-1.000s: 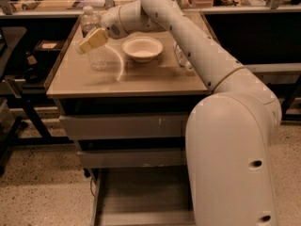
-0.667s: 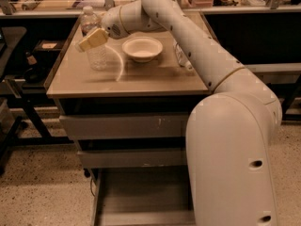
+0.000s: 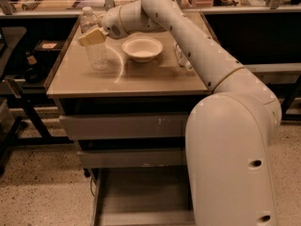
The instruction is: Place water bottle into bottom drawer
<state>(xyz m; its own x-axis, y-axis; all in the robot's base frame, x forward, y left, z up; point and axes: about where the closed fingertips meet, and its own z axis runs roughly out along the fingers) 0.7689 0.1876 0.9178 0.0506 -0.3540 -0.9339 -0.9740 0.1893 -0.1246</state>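
Your gripper sat at the upper part of the tall, slim, clear ribbed plastic water bottle, just left of the shallow round white bowl as the camera saw it. The bottle stood upright on the flat tan desk, with its white cap showing above the gripper. The gripper's tan end lay across the bottle's front (the rest of it was hidden behind the bottle), so I cannot tell whether the jaws were clamped on it or only set around it.

Your thick white arm ran past the back of the bowl and down to the right of it. A second clear bottle showed just right of the bowl, partly covered by the arm.

Well below the bowl, under the desk's front edge, were the grey drawer with white scratches, the plain grey middle drawer, and the long grey metal bottom drawer, which stood pulled out toward the camera, well apart from the water bottle.
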